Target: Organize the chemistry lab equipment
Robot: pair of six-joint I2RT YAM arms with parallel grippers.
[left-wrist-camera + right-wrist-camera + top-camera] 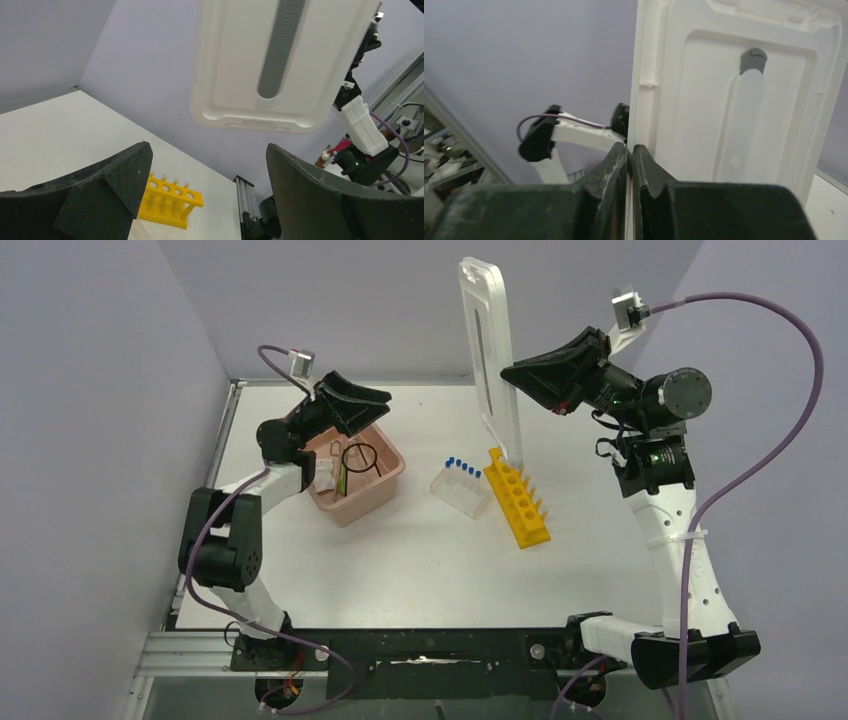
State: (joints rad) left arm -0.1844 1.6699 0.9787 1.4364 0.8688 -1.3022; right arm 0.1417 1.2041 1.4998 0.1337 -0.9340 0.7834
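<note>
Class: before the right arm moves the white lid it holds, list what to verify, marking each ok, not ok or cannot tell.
1. Right tool shut on white lid, at its edge: ok.
2. Left tool open, holding nothing: ok.
3. Pink tub uncovered, black wire ring inside: ok.
4. Blue-capped tubes upright in clear tube rack: ok.
5. Yellow holed rack put away: not ok, on the table.
6. Lid grip firm enough: cannot tell.

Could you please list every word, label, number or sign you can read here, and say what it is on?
On the grey strip of the white lid: a line of lettering, too blurred to read.
On the yellow holed rack, the clear tube rack and the pink tub: no text visible.
</note>
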